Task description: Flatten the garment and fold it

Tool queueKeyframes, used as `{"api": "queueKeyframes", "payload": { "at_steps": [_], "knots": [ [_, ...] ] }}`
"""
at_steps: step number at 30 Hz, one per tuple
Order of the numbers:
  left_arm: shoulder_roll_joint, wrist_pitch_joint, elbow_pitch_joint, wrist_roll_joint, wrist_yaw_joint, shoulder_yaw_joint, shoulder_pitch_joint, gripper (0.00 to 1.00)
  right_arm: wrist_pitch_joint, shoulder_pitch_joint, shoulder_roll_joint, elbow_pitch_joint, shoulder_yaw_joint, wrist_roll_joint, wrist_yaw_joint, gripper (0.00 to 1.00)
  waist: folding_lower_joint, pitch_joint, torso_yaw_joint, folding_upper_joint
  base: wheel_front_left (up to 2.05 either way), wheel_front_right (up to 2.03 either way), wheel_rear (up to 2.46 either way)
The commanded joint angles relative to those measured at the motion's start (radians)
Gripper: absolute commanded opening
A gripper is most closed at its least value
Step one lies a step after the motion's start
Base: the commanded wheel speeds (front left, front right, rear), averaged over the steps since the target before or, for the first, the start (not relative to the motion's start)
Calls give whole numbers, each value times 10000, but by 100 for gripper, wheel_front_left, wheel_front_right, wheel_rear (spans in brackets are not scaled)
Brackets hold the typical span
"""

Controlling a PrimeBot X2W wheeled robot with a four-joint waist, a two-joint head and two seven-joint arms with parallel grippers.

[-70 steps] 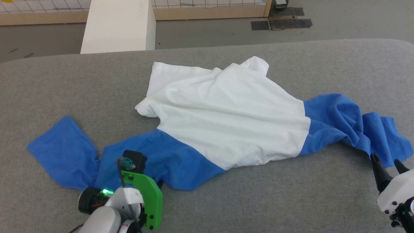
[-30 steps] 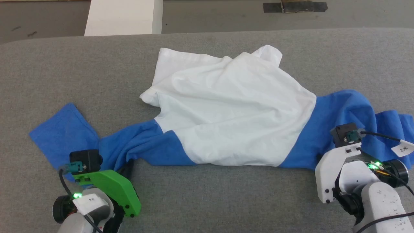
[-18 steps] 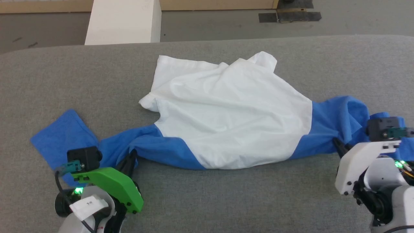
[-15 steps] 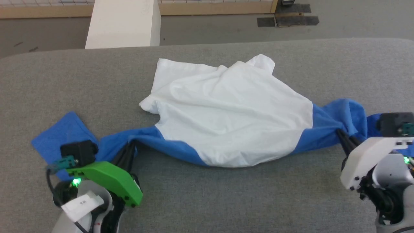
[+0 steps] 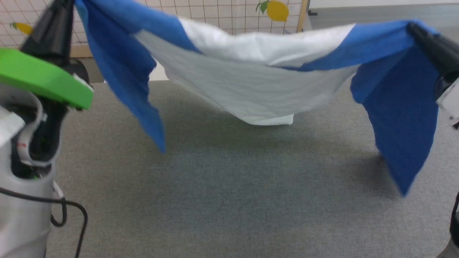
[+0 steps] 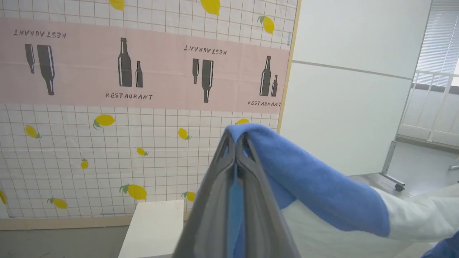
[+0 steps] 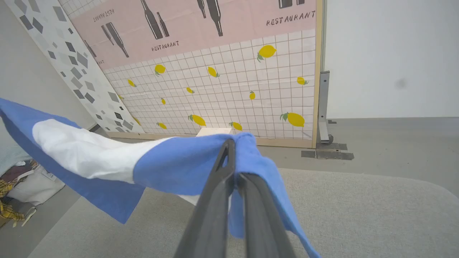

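Observation:
The garment (image 5: 258, 96) hangs in the air, stretched between my two grippers above the grey table (image 5: 229, 200). Its white body sags in the middle, and its lowest fold is close over the table. A blue sleeve end dangles at each side. My left gripper (image 5: 66, 5) is raised at the upper left, shut on the left blue sleeve (image 6: 304, 179). In the left wrist view the left gripper (image 6: 235, 135) pinches blue cloth between its fingers. My right gripper (image 5: 412, 25) at the upper right is shut on the right blue sleeve (image 7: 186, 165). The right wrist view has the right gripper (image 7: 231, 143) closed with the cloth draped over it.
A white block (image 6: 154, 229) stands on the floor beyond the table's far edge. Behind it is a partition wall (image 7: 229, 82) with a lemon print. A heap of clothes (image 7: 14, 186) lies on the floor off one side. A black cable (image 5: 71, 215) loops by my left arm.
The right gripper closed on the right sleeve. Both grippers then rose, and the garment went from lying on the table to hanging in the air. The head camera has tilted up.

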Motion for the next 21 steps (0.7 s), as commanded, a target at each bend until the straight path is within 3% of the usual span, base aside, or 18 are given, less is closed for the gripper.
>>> {"api": "queueKeyframes", "payload": {
  "at_steps": [1,5,9,21],
  "knots": [
    [121,72,57,136,-42,26,-435,0,294,-414,-135,67,-43,148,-15,0,0,-206,30,0,0,0,0],
    [448,366,677,221,-148,69,-1797,0,1267,-1862,-582,512,-193,247,-15,0,0,-270,129,0,0,0,0],
    [706,689,1474,297,-257,-16,-2529,0,1539,-2668,-583,995,-292,104,-15,0,0,-56,152,0,0,0,0],
    [1248,1341,4373,652,-743,-471,-5190,0,567,-6076,-202,3435,-50,-1569,-15,0,0,2491,37,0,0,0,0]
  ]
}}
